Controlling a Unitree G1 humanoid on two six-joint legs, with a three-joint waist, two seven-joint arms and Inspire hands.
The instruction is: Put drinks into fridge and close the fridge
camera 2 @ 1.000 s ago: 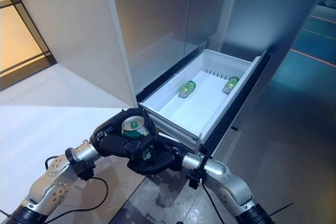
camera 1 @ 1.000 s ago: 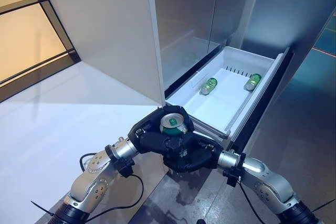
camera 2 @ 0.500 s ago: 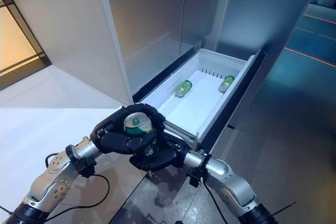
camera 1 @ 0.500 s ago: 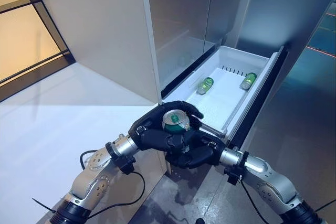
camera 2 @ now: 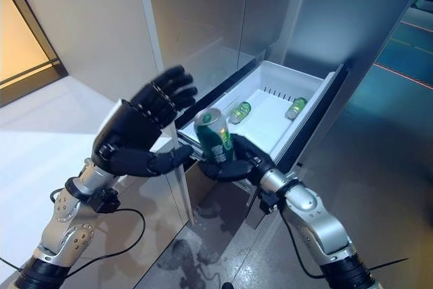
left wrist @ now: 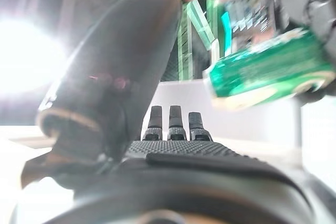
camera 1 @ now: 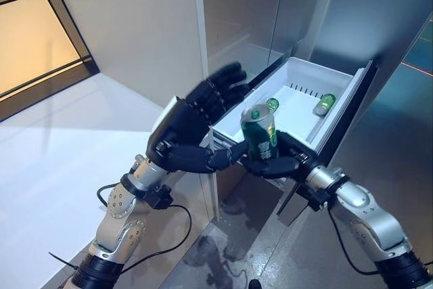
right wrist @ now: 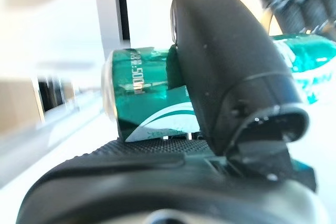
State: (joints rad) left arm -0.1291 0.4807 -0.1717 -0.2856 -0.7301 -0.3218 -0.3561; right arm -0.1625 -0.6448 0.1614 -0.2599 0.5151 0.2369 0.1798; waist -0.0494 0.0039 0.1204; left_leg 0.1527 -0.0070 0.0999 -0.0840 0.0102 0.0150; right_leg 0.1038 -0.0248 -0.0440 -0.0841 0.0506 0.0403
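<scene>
My right hand is shut on a green can and holds it upright just in front of the open white fridge drawer. The can also shows under the thumb in the right wrist view and in the left wrist view. My left hand is open, fingers spread, raised beside the can and apart from it, its thumb pointing toward the right hand. Green cans lie on their sides at the back of the drawer, one partly hidden behind the held can.
The tall grey fridge stands behind the drawer. A white cabinet side panel rises at the left. A pale countertop lies to the left and a grey shiny floor below the drawer.
My left hand has let go of the can and opened upward. My right hand has lifted the can and tipped it upright nearer the drawer.
</scene>
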